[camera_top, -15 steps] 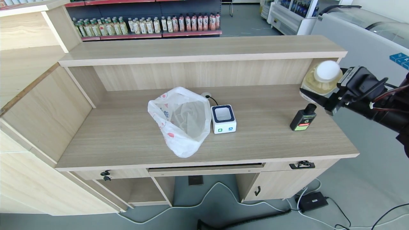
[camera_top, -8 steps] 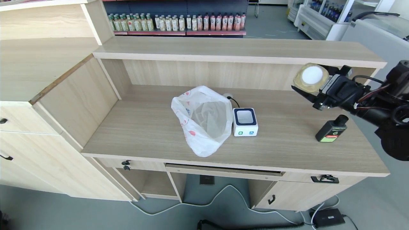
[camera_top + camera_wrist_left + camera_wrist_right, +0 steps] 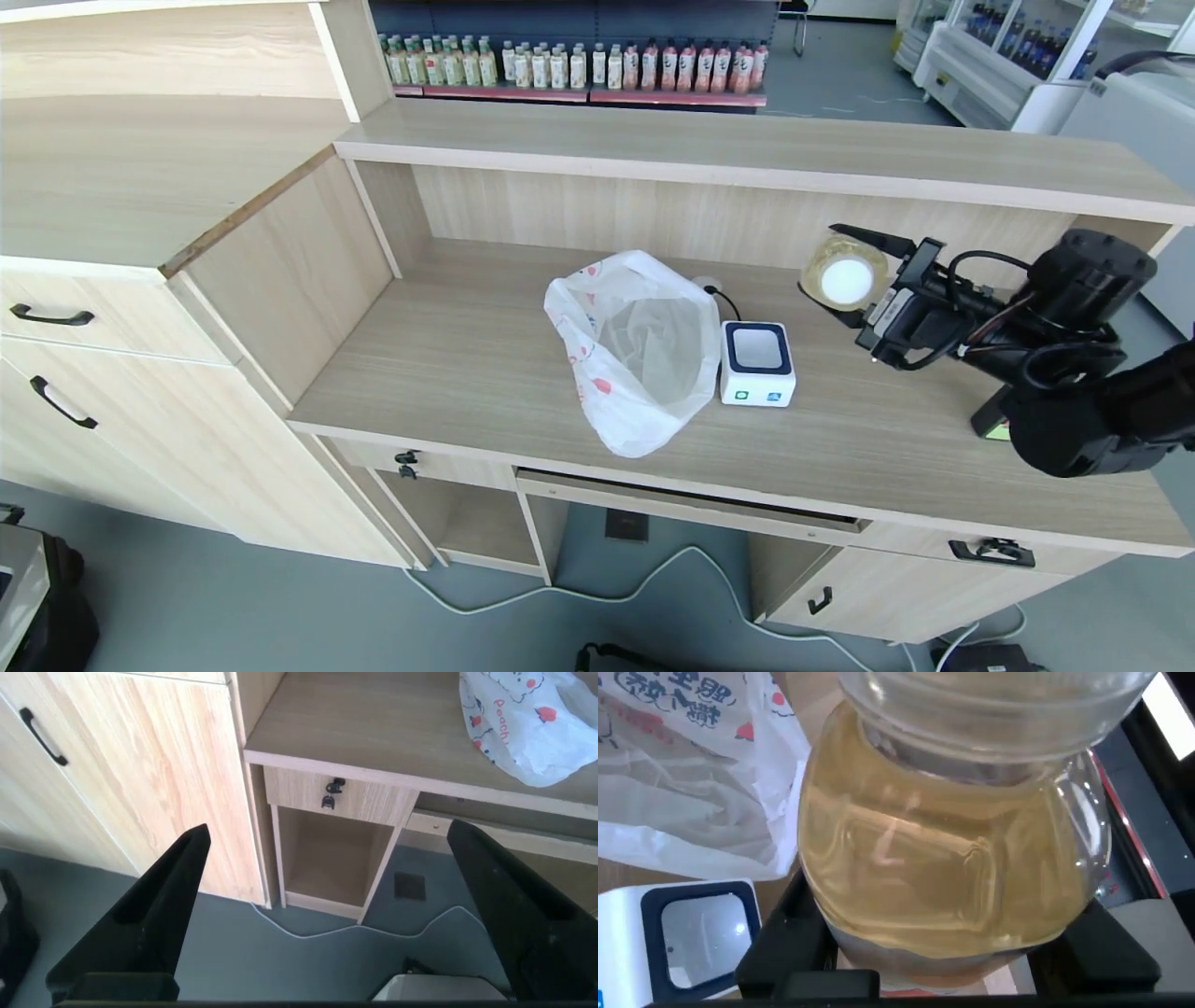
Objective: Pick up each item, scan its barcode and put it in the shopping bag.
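1. Above the worktop [image 3: 467,373], just right of the scanner [image 3: 757,362], the right gripper [image 3: 850,275] carries the bottle [image 3: 843,281] tipped on its side, white cap toward the head camera. Its jaws are closed on the bottle's body.
2. Treat the step in hand as the scan. Bring the bottle over the scanner's dark-framed window and turn the label side to face the glass. The barcode's position cannot be told, so roll the wrist slowly until the scan registers.
3. Hold the bottle clear of the scanner housing. The unit is a small, light-looking white box and will probably slide if knocked.
4. Note the bottle's build: clear rigid wall, rounded-square shoulders, pale yellow liquid inside. The smooth wall is likely slippery and the liquid shifts when tilted, so rotate gently.
5. Note the shopping bag [image 3: 639,350]: thin, crinkled, translucent plastic with red print, slumped just beside the scanner, mouth open upward. It offers no support, so lower the bottle well inside before release.
6. The left gripper [image 3: 329,833] is raised before the cabinet front, jaws wide apart and empty.
7. A small dark item [image 3: 992,417] stands partly hidden behind the right arm. Avoid sweeping it.
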{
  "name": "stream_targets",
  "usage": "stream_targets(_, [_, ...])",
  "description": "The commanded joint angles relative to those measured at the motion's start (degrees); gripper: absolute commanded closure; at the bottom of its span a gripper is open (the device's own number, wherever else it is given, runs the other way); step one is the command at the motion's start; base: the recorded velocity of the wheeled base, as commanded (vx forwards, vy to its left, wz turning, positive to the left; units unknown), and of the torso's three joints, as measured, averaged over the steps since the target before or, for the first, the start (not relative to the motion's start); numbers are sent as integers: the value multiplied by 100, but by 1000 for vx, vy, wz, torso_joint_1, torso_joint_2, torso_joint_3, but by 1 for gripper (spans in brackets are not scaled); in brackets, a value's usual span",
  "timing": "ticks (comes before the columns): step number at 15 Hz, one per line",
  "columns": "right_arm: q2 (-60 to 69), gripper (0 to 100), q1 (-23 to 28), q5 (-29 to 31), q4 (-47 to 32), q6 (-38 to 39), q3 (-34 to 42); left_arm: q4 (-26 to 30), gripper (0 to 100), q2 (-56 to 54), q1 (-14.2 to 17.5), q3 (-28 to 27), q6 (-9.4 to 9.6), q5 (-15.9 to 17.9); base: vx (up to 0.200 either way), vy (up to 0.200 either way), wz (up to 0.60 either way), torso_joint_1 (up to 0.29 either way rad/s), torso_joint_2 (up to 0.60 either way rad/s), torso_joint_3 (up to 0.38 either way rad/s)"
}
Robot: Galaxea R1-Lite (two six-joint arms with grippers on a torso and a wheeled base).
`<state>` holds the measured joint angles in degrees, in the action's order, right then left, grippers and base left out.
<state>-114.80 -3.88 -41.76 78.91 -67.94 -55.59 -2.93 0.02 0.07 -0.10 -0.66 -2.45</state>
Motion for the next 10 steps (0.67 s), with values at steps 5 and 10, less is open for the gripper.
stream_targets(5, [-684, 100, 54, -271, 204, -229, -22, 3, 0, -2, 1, 1, -4, -1, 0, 0, 0, 0, 0, 0])
stream_targets(10, [-1018, 100, 36, -253, 397, -334, -40, 3, 0, -2, 1, 1, -4, -1, 0, 0, 0, 0, 0, 0])
